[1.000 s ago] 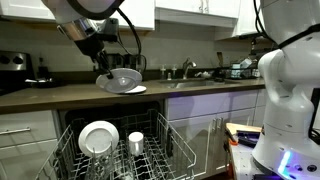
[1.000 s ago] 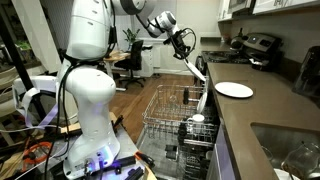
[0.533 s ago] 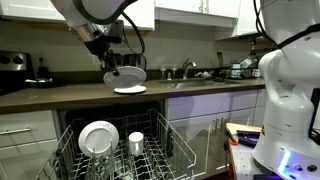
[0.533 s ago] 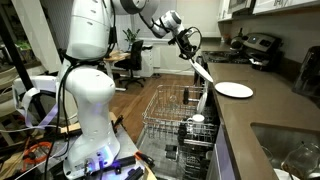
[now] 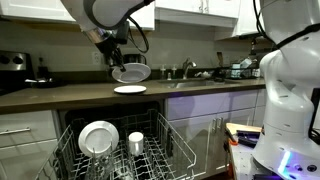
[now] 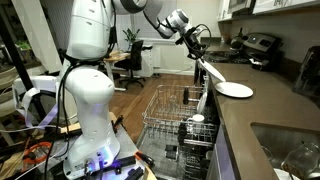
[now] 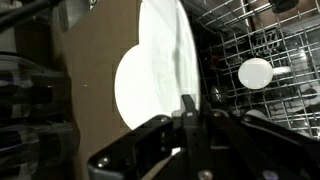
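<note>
Three plates on show! Nearest, the rack plate (image 5: 98, 138) stands in the rack (image 5: 172, 140), cup (image 5: 136, 141) at its 3 o'clock. Beyond, the counter plate (image 5: 130, 89) lies flat on the counter (image 5: 60, 94). At its 12 o'clock, airborne, the held plate (image 5: 133, 72) hangs tilted, gripper (image 5: 117, 65) clamped on its rim at 10 o'clock. Stiff, glazed, likely slick and breakable; the rim's the only purchase.
</note>
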Tool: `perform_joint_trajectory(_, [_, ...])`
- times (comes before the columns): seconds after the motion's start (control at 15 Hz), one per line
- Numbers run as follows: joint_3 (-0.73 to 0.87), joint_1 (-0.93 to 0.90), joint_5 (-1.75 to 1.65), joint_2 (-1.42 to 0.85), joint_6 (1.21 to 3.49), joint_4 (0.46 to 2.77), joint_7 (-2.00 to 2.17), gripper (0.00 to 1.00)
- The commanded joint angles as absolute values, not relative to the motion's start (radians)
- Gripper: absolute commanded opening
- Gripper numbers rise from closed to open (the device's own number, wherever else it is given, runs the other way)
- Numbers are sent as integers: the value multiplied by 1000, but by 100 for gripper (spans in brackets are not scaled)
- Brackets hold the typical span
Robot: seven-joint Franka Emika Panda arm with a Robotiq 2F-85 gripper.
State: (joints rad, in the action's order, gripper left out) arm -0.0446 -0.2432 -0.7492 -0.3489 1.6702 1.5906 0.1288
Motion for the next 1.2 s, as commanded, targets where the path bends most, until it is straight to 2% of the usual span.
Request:
perform_joint_trajectory(0.0, [-45, -215, -793, -320, 1683, 1620, 139, 6])
perform_joint_trajectory(0.6, [-20, -126, -762, -341, 1809, 1644, 105, 6])
perform_joint_trajectory(1.13, [-24, -141, -757, -367, 1779, 1629, 127, 5])
